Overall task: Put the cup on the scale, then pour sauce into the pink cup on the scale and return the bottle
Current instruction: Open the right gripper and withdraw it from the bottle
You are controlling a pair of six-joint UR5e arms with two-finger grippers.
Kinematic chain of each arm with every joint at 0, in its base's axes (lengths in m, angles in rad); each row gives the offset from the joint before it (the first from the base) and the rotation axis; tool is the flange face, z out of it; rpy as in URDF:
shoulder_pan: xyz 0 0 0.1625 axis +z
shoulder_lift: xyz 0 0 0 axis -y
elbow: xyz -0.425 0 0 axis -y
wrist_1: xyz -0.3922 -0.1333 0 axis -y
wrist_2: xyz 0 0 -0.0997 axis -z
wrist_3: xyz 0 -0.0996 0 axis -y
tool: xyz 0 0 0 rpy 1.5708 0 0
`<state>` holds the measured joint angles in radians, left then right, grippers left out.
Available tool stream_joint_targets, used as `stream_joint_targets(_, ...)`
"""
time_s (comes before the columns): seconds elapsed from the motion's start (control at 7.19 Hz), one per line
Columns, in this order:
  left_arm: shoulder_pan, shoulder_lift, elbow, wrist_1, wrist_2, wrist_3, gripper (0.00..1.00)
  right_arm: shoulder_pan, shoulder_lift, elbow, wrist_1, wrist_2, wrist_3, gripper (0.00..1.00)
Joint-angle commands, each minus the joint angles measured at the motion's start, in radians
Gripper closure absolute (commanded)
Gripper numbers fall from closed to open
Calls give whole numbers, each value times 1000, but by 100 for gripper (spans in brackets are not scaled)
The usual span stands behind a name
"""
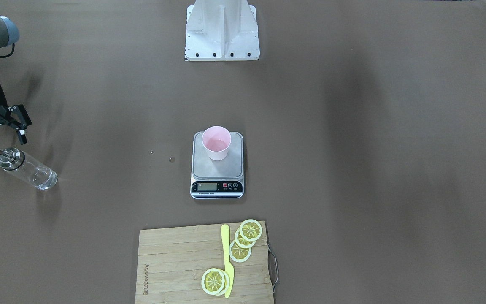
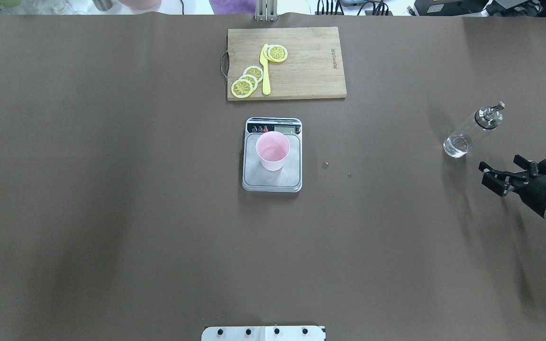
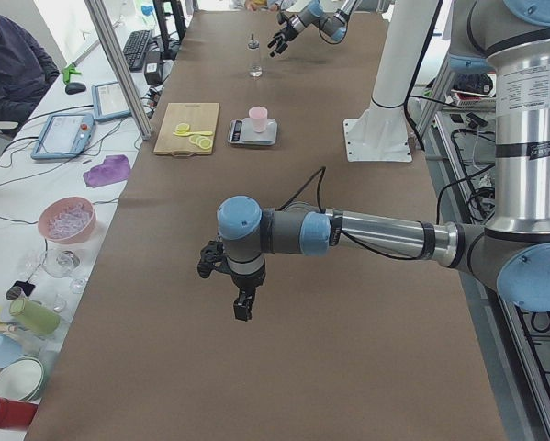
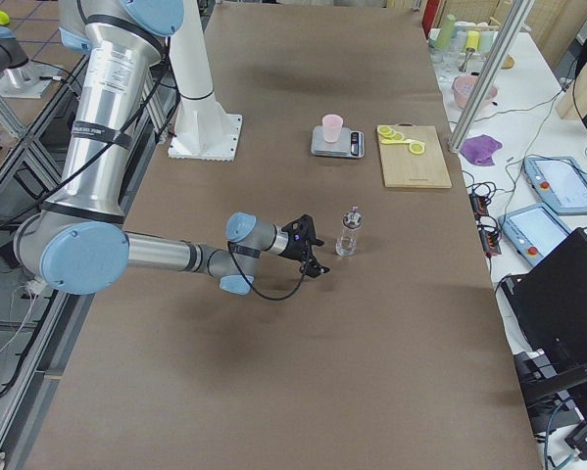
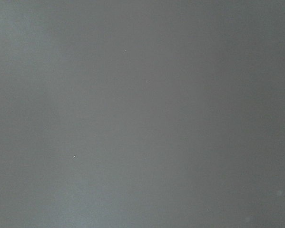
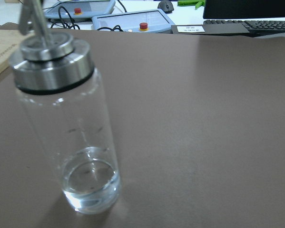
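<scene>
The pale pink cup (image 1: 216, 142) stands upright on the silver-grey scale (image 1: 217, 172) at the table's middle, also in the overhead view (image 2: 273, 150). The clear glass bottle (image 1: 28, 169) with its silver spout stands upright on the table at the robot's far right, a little clear sauce (image 6: 90, 185) at its bottom. My right gripper (image 1: 0, 133) is open and empty, just short of the bottle (image 2: 469, 132) and not touching it. My left gripper (image 3: 229, 285) shows only in the exterior left view, high over bare table; I cannot tell its state.
A wooden cutting board (image 1: 175, 261) with lemon slices (image 1: 245, 238) and a yellow knife (image 1: 227, 259) lies beyond the scale. The robot's white base (image 1: 222, 31) stands at the near edge. Small droplets (image 1: 172, 159) lie on the brown mat beside the scale.
</scene>
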<state>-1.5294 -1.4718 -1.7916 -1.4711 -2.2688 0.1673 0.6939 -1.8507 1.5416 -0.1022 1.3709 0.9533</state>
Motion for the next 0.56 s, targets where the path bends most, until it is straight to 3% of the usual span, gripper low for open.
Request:
stream_joint_targets(0.0, 0, -2, -5, 2, 0, 0, 1, 254, 7, -72, -25, 301, -92, 0)
stream_joint_targets(0.14, 0, -2, -5, 2, 0, 0, 1, 394, 36, -93, -90, 458, -164, 0)
stream_joint_targets(0.42, 0, -2, -5, 2, 0, 0, 1, 606, 128, -90, -393, 726, -356, 0)
